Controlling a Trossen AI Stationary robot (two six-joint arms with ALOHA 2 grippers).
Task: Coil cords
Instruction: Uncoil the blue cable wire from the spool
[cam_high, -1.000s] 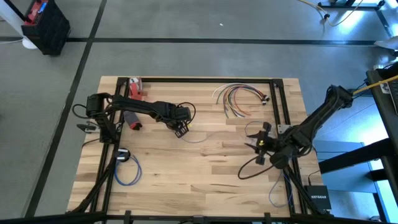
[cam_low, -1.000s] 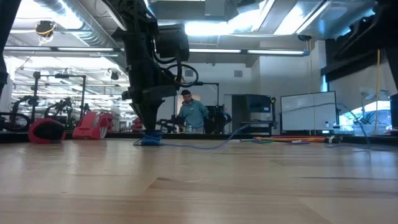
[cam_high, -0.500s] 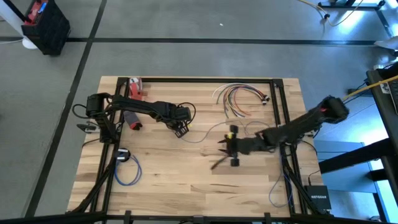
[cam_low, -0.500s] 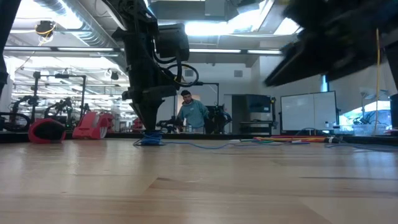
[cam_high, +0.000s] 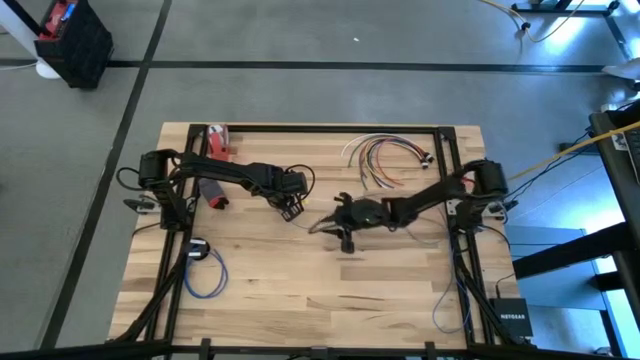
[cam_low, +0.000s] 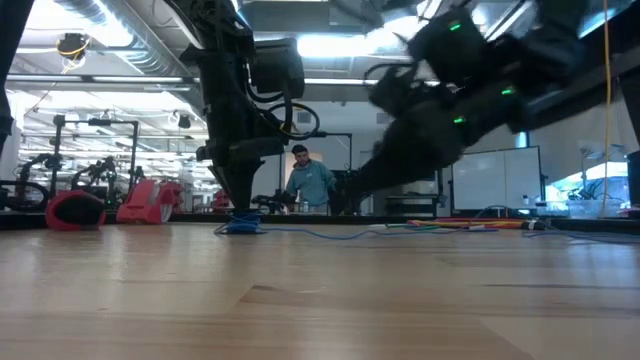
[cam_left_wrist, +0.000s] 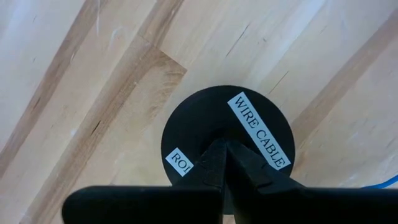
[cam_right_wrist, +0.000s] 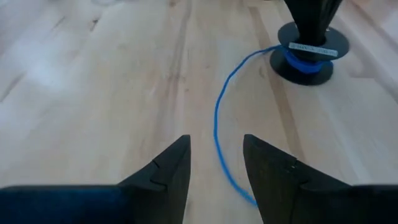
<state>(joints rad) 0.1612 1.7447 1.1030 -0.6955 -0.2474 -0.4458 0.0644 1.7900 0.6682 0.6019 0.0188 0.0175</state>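
The right gripper (cam_high: 322, 226) hangs open beside the left gripper (cam_high: 291, 209), mid-table (cam_high: 300, 280).

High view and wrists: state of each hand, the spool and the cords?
left hand: shut, tips on the black spool
right hand: open, holding nothing, over the blue cord
black spool: flat on the table, blue cord wound around it
blue cord: loose tail across the wood
coloured cords: uncoiled, fanned at the far edge

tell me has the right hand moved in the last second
Yes. In the high view the right hand has swung from near the table's right edge toward the middle, close to the left hand on its spool.
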